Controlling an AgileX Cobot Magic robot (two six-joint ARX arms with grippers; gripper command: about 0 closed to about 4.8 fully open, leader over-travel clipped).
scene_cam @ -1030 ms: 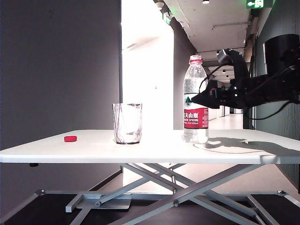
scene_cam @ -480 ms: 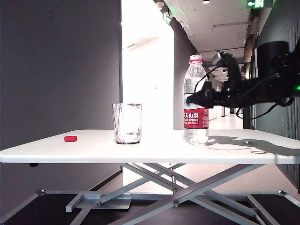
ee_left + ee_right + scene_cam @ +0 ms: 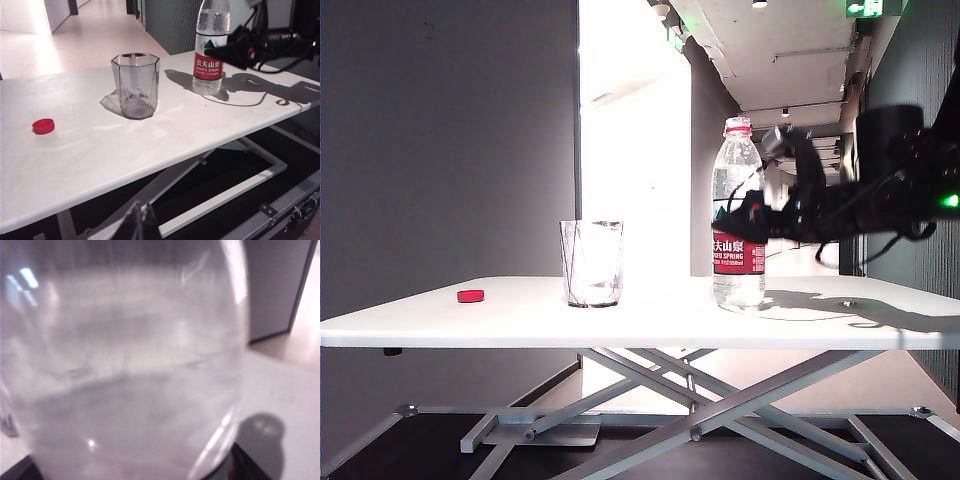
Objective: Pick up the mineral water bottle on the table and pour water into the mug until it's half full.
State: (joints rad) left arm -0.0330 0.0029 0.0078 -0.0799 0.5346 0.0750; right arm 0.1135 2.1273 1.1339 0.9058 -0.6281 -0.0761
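White and smooth, the flat counter [image 3: 520, 320] rests on a grey metal frame of crossed legs, set in a dim corridor with dark grey walls, a brightly lit passage behind, and a green exit sign near the ceiling. Mineral water bottle [image 3: 738, 215]: tall, clear ribbed plastic with a red neck ring and a red-and-white label bearing a green mountain mark; it stands upright and uncapped on the right part of the counter, with clear water [image 3: 207, 84] visible inside. Mug [image 3: 591, 263]: a clear, handleless, faceted glass tumbler, slightly tapered, upright near the counter's middle and well apart from the bottle; whether it holds liquid cannot be told. Red cap [image 3: 470, 296]: a small flat disc lying toward the left edge. Right gripper [image 3: 745, 218]: black, reaching in level from the right at the height of the label top, its fingers spread wide on either side of the bottle and not clenched on it; the right wrist view is filled by the bottle's translucent curved wall. Left gripper [image 3: 140, 225]: only dark finger tips show, below the counter's near edge; they are closed on nothing.
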